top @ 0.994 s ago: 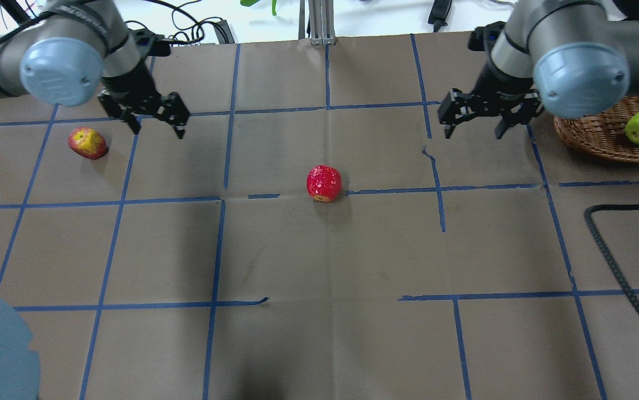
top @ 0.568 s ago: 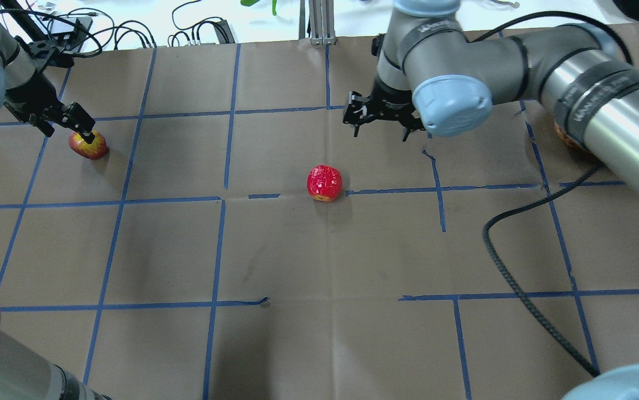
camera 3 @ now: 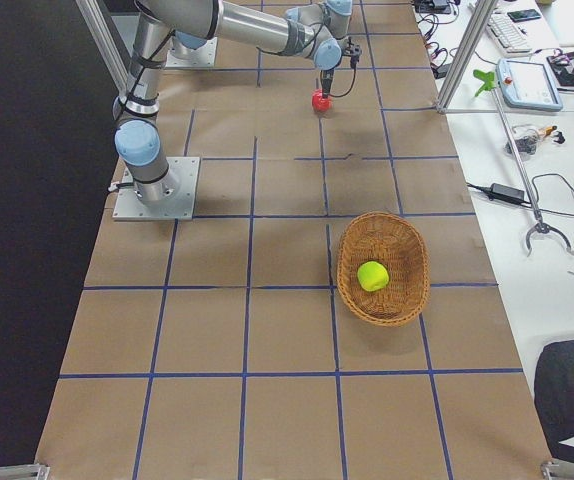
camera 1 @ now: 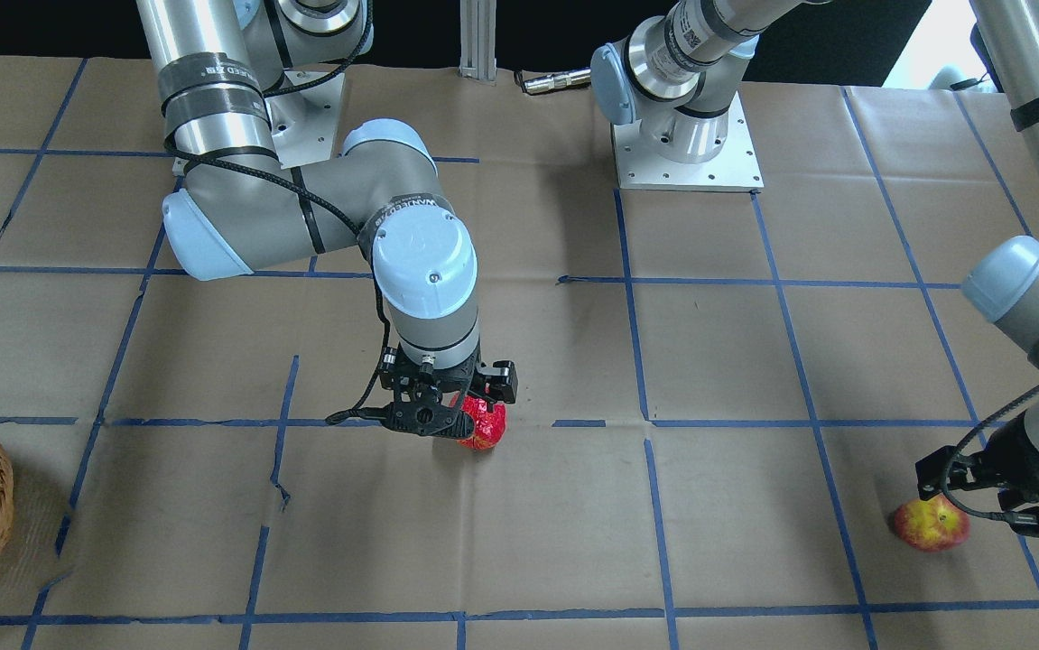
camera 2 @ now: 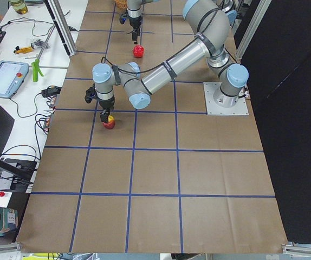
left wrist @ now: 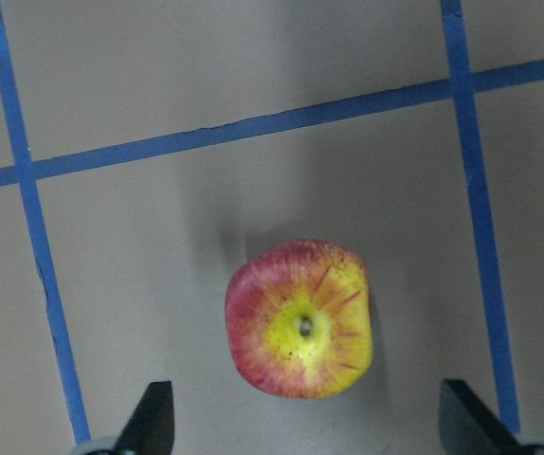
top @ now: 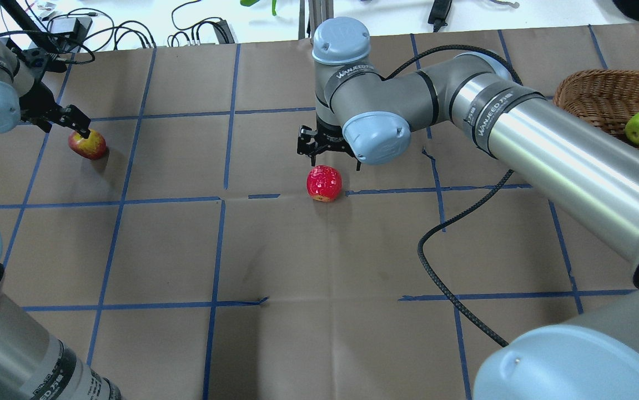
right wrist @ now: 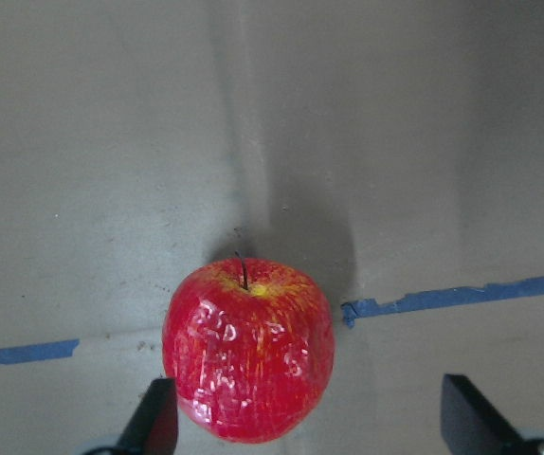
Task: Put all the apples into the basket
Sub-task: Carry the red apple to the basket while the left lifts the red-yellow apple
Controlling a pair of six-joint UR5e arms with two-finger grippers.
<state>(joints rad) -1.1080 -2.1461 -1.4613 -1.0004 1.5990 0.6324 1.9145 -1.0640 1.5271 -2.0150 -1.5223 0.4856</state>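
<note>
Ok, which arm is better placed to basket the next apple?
Right. The right gripper hangs open over the deep red apple at mid-table, and the basket sits on that arm's side. The left gripper is open over the blotched apple, farthest from the basket.

Green apple (camera 3: 372,275): bright yellow-green, whole, lay inside the basket (camera 3: 414,262), near its middle.

Basket: light brown woven wicker, upright, stood at the desk's (top: 319,250) far right end.

Red apple (right wrist: 248,365): deep red, glossy crackled skin, small yellow patch round the stem, stem up. Sat on the desk near its centre, just beside a blue tape line (right wrist: 462,294).

Blotched apple (left wrist: 299,318): red streaked with yellow, yellow hollow turned upward. Rested at the desk's left end, well apart from the others.
</note>
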